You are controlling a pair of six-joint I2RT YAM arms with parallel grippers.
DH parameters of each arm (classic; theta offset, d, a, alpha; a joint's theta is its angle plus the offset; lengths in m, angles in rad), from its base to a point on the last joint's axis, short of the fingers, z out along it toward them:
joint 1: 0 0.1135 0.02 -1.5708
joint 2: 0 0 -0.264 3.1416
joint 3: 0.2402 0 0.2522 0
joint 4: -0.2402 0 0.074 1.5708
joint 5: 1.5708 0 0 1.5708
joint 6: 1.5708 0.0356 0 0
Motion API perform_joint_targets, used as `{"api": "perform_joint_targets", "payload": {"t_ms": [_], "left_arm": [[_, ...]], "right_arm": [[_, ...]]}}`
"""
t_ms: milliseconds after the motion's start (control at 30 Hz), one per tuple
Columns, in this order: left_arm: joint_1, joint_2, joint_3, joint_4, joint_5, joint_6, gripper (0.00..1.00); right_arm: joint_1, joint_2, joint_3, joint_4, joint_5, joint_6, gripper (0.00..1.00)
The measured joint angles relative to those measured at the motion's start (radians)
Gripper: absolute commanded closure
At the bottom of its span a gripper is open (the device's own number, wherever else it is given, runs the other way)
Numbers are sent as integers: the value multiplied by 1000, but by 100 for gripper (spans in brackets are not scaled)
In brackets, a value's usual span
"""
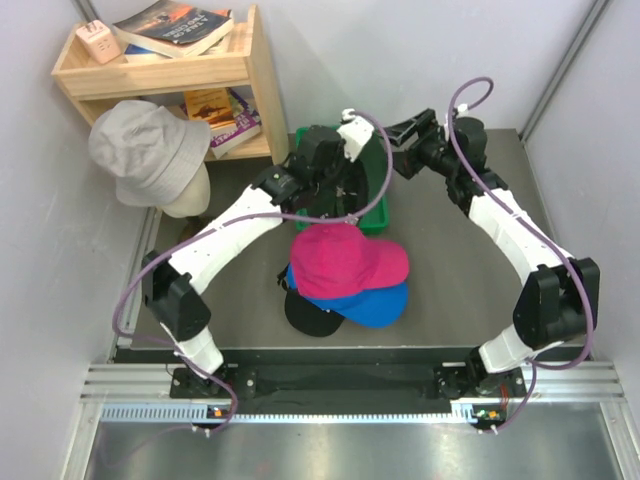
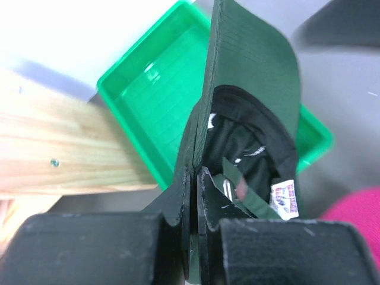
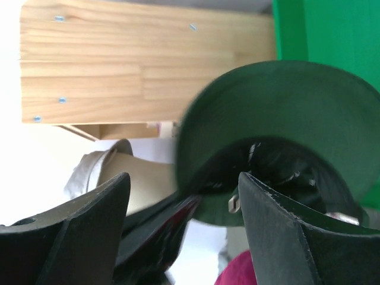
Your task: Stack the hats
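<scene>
Dark grey tabletop (image 1: 450, 300) boxed in by white walls, both arm bases at the near edge. Nearest the bases sits a stack of three caps. The black cap (image 1: 312, 315) is at the bottom, the blue cap (image 1: 378, 305) lies on it, and the magenta cap (image 1: 345, 262) is on top, crown up.

Just behind the stack is the green tray (image 1: 372, 222). The left gripper (image 2: 195, 178) hangs over it, fingers pinched tight on the rim of the dark green cap (image 2: 255, 77). The cap is lifted off the tabletop and tilted. In the left wrist view its underside and inner label face the camera, with the tray behind it.

The right gripper (image 3: 184, 178) is to the right of the tray, pointed at the same cap. Its jaws are spread wide and hold nothing. The dark green brim sits just past the fingertips, roughly centred between them, and contact can't be told.

Far left corner: wooden shelf (image 1: 160, 70) with books (image 1: 175, 25). A grey bucket hat (image 1: 145, 150) on a beige head form (image 1: 185, 205) stands beside it, well apart from both grippers.
</scene>
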Motion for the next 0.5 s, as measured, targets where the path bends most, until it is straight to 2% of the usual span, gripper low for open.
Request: {"api": "perform_joint_targets", "payload": {"t_ms": [167, 500], "left_arm": [[-59, -83, -63, 32, 42, 75, 100], [-134, -159, -173, 98, 20, 262, 100]], "right_arm": [[11, 0, -75, 4, -19, 95, 27], [15, -56, -141, 12, -47, 176, 28]]}}
